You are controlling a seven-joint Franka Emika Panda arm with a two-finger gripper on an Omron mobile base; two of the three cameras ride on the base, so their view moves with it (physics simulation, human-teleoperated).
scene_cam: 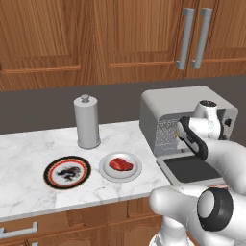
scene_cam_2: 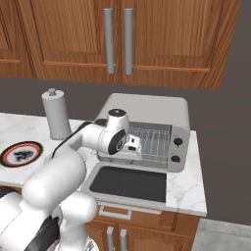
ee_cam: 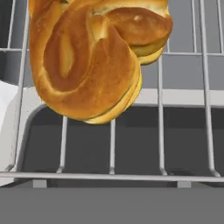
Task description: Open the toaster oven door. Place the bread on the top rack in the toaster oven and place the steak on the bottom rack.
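The toaster oven door (scene_cam_2: 128, 183) lies folded flat toward the near edge of the counter (scene_cam: 29, 190), its dark glass facing up, with the toaster oven (scene_cam_2: 147, 110) standing open behind it. The white arm reaches over the door into the oven's mouth, and the gripper (scene_cam_2: 133, 144) sits just inside the opening with the bread held between its jaws. In the hand view the bread (ee_cam: 94, 57), a golden-brown twisted roll, hangs just above the wires of a silver rack (ee_cam: 159, 131) close in front of the hand; whether this is the top rack or the lower one cannot be told. To the left of the oven, the steak (scene_cam: 120, 165) lies red on a small white plate (scene_cam: 106, 171) near the counter's front edge. Further left is a dark-rimmed patterned plate (scene_cam: 50, 168). A grey cylindrical canister (scene_cam: 87, 122) stands upright behind the two plates, toward the wall. Wooden cabinet doors with grey bar handles (scene_cam: 184, 38) hang above.
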